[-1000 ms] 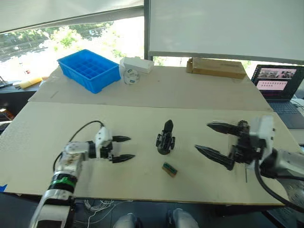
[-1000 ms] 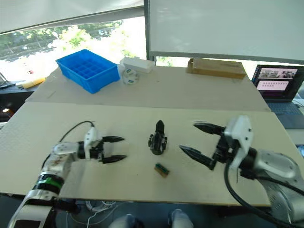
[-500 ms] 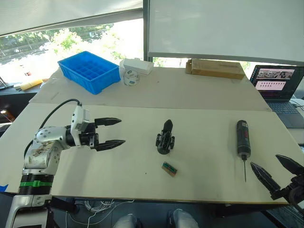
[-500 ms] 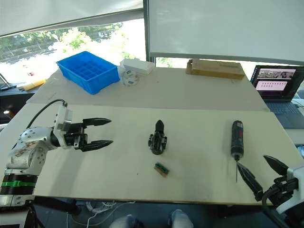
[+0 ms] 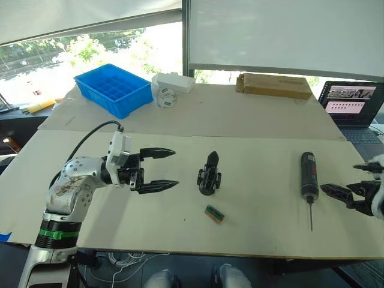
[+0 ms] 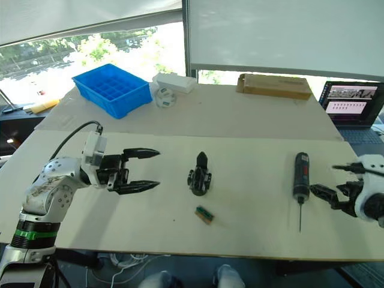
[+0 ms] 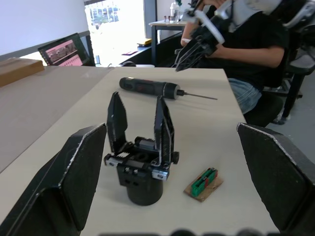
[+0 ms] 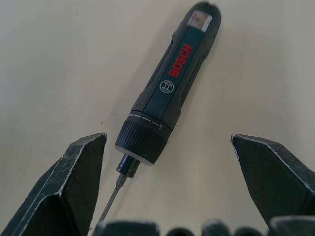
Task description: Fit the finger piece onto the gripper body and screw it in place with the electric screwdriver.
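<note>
The table, a broad pale board, carries the working set along its near half. The electric screwdriver lies flat toward the right side, its thin bit pointing at the near edge. It reads as the heaviest and stiffest item here: a rigid cylinder, probably with a slightly grippy sleeve, best taken across the thick mid-body just behind the collar, never by the slender bit, which would likely slip or bend. The right gripper hangs just beside it, fingers spread wide and holding nothing; in its wrist view the tool lies between the two open fingers.

The left gripper hovers left of centre, likewise wide open and empty, aimed at the gripper body. This body stands upright on its round base near the table's middle. In the left wrist view it shows two pointed black fingers rising side by side, so the finger piece may already sit on the body; whether it is screwed down cannot be told. The body looks compact, hard and moderately light, liable to tip if pushed high; the blocky lower housing seems the safest hold.

A small green-and-brown block lies near the body's front.
</note>
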Available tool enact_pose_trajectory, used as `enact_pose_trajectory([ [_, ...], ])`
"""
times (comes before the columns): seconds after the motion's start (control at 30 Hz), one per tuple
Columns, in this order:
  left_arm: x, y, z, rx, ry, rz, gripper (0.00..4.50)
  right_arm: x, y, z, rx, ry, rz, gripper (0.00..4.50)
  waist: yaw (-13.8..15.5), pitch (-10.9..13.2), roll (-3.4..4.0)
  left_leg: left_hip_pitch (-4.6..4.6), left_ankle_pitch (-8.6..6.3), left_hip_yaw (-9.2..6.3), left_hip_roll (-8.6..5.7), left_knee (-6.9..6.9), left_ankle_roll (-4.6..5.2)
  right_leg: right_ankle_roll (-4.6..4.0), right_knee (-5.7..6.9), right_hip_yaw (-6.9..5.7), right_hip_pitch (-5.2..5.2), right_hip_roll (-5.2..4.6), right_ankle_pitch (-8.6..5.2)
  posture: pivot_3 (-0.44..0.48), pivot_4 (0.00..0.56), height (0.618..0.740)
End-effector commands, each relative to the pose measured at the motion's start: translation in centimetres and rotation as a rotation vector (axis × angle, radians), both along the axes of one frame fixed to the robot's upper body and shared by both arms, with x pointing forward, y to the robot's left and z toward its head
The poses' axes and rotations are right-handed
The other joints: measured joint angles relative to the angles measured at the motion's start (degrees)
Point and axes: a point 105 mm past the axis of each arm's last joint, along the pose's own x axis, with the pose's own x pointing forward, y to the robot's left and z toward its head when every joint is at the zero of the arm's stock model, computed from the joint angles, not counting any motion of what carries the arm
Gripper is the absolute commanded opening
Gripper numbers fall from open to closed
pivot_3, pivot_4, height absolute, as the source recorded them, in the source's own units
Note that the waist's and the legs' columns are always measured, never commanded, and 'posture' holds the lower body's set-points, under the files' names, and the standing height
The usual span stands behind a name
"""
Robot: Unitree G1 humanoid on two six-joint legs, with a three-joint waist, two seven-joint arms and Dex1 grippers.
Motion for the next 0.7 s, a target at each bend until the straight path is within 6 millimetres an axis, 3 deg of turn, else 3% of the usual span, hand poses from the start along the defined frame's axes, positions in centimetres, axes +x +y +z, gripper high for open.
enact_pose_trajectory([
  [0.03, -0.6, -0.5, 0.4, -0.005, -0.022, -0.025, 4.45, 1.7, -0.7, -0.6, 0.033, 0.049, -0.058, 4.50, -0.1, 0.0, 0.00, 0.00, 0.01, 0.02, 0.00, 0.02, -0.01, 0.00, -0.01, 0.01, 0.00, 0.03, 0.00, 0.000, 0.150, 0.740],
  [0.23, -0.8, -0.4, 0.3, -0.006, -0.017, -0.024, 4.45, 4.0, -0.8, -1.9, 0.078, 0.107, -0.103, 4.50, 0.0, 0.0, 0.01, -0.03, 0.03, 0.10, 0.01, 0.04, -0.04, 0.06, -0.03, -0.06, -0.01, 0.05, 0.00, 0.000, 0.150, 0.740],
  [0.57, -1.5, -0.6, -0.1, -0.004, -0.029, -0.051, 4.45, 5.7, 0.0, -3.8, 0.049, 0.196, -0.112, 4.50, -0.7, 0.0, 0.02, -0.01, 0.07, 0.15, 0.03, 0.02, -0.12, 0.11, -0.02, -0.32, -0.01, 0.05, -0.03, 0.000, 0.150, 0.740],
  [0.7, -1.6, -0.7, -0.1, -0.004, -0.033, -0.059, 4.50, 5.7, 0.0, -3.8, 0.036, 0.203, -0.098, 3.27, -0.8, 0.0, 0.02, -0.01, 0.07, 0.15, 0.03, 0.03, -0.12, 0.11, -0.02, -0.34, 0.00, 0.04, -0.03, 0.000, 0.150, 0.740],
])
